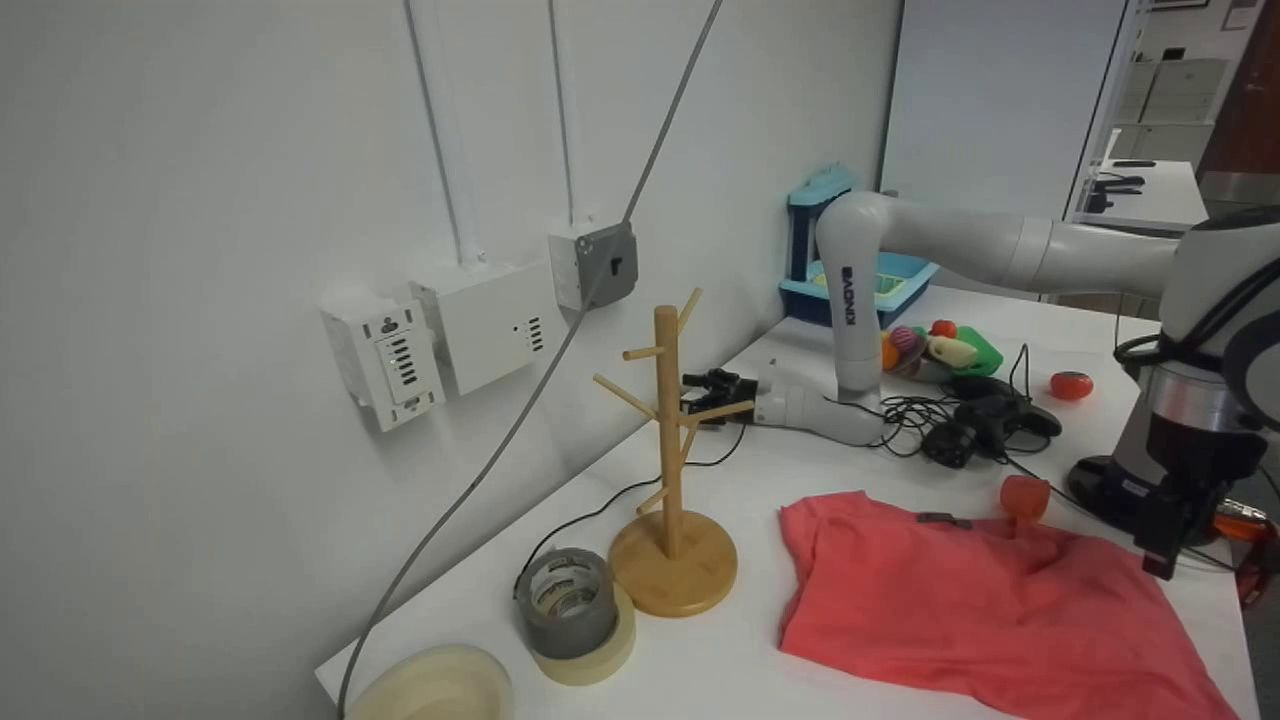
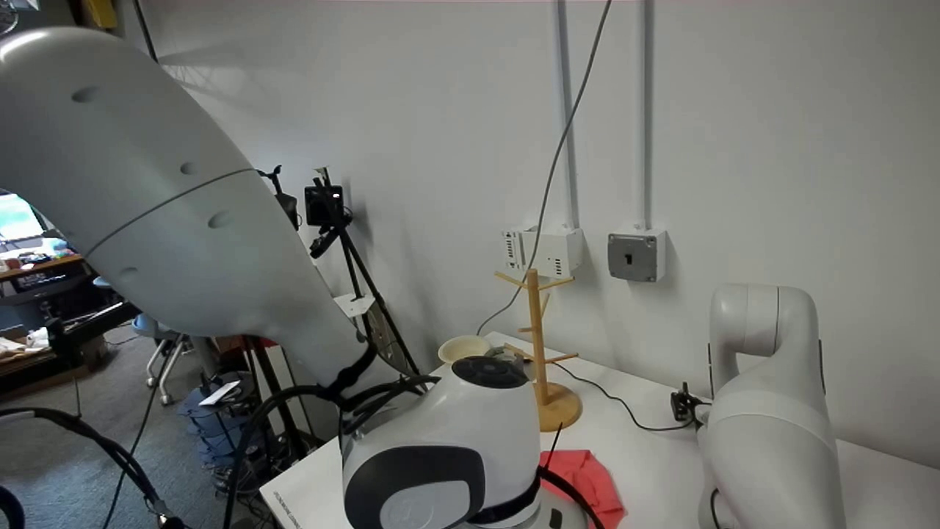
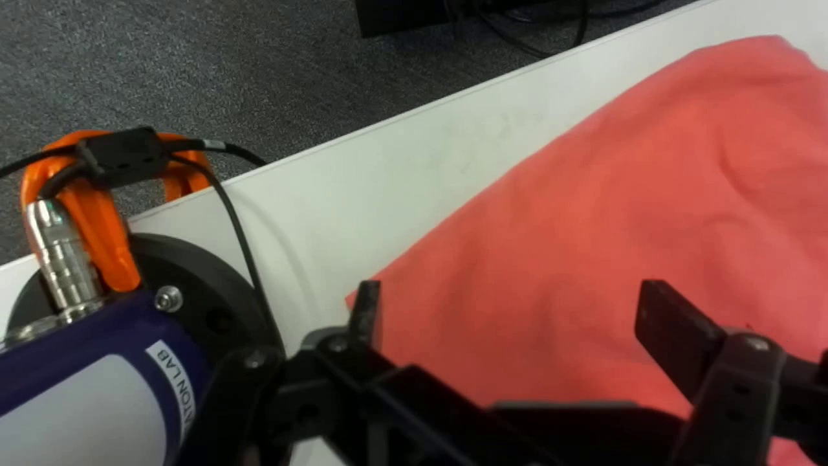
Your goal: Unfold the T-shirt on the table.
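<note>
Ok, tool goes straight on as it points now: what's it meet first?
Probably the T-shirt: the wrist view shows it beyond the open tool. One fingertip lines up near the T-shirt's edge and might meet the table instead; depth is unclear.

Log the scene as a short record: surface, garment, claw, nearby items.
surface: smooth white tabletop
garment: wrinkled coral-red fabric T-shirt, on the tabletop
claw: black two-fingered claw, open, by a T-shirt corner; contact unclear
stand: upright, round-based wooden peg stand, apart from the T-shirt
tape: grey roll on cream roll
</note>
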